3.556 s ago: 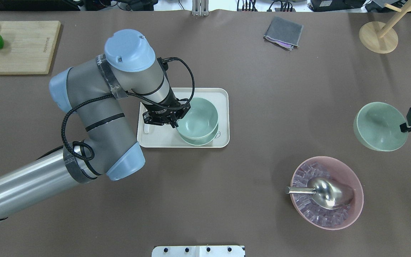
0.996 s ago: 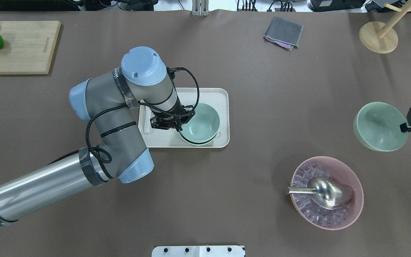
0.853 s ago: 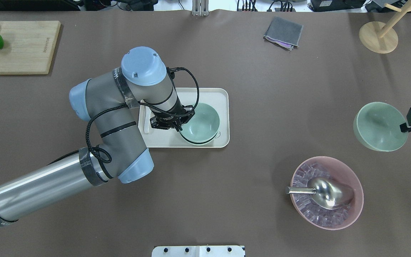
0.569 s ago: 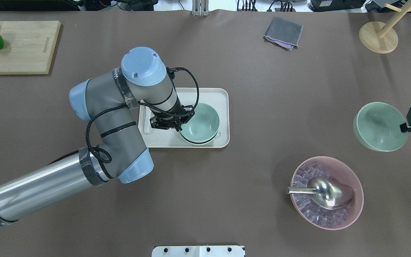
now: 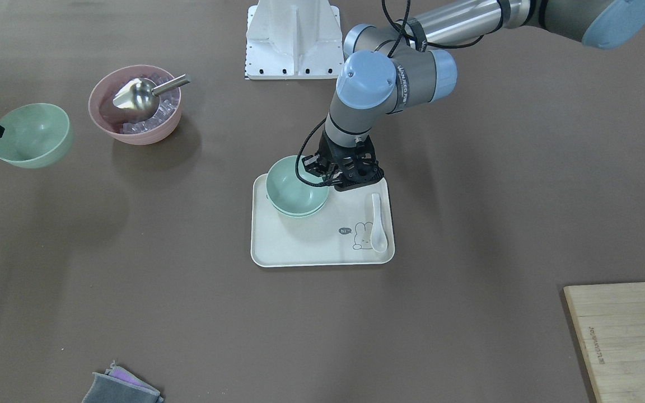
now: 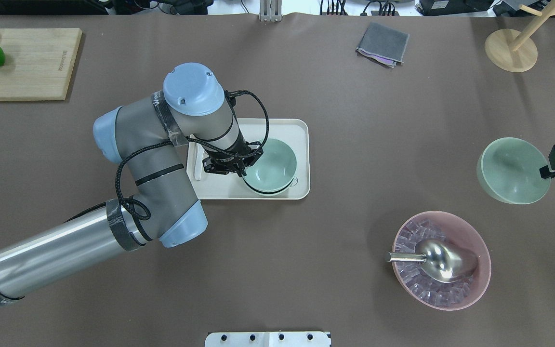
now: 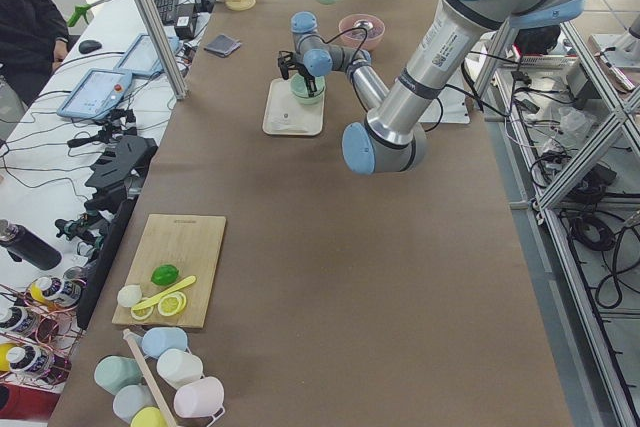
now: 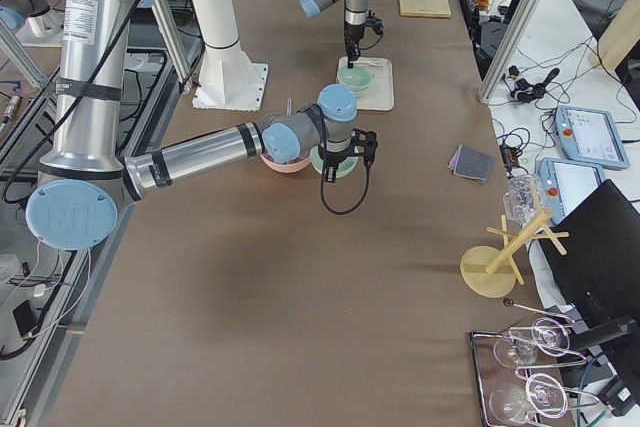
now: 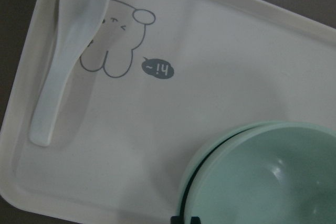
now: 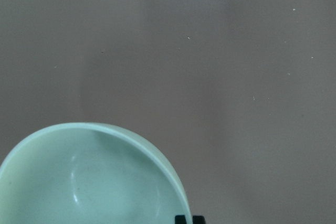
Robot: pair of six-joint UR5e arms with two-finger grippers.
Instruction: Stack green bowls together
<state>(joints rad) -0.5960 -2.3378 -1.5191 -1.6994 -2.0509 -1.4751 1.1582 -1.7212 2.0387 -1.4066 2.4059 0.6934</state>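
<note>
Two pale green bowls (image 6: 270,166) sit nested on the white tray (image 6: 297,130); they also show in the front view (image 5: 294,187) and the left wrist view (image 9: 273,177). My left gripper (image 6: 239,173) is shut on the near rim of the top bowl, its fingertips (image 9: 186,219) pinching that rim. A third green bowl (image 6: 511,168) hangs tilted above the table at the far right. My right gripper (image 6: 545,172) is shut on its rim; the bowl also shows in the right wrist view (image 10: 89,182).
A white spoon (image 5: 377,224) lies on the tray beside the stack. A pink bowl (image 6: 480,250) with ice and a metal scoop (image 6: 441,260) stands front right. A grey cloth (image 6: 382,43), a wooden stand (image 6: 511,50) and a cutting board (image 6: 32,62) lie at the back.
Since the earliest frame my left arm has lowered its green bowl down into the bowl on the tray. Over the last second nothing has moved. The right arm and its bowl are unchanged.
</note>
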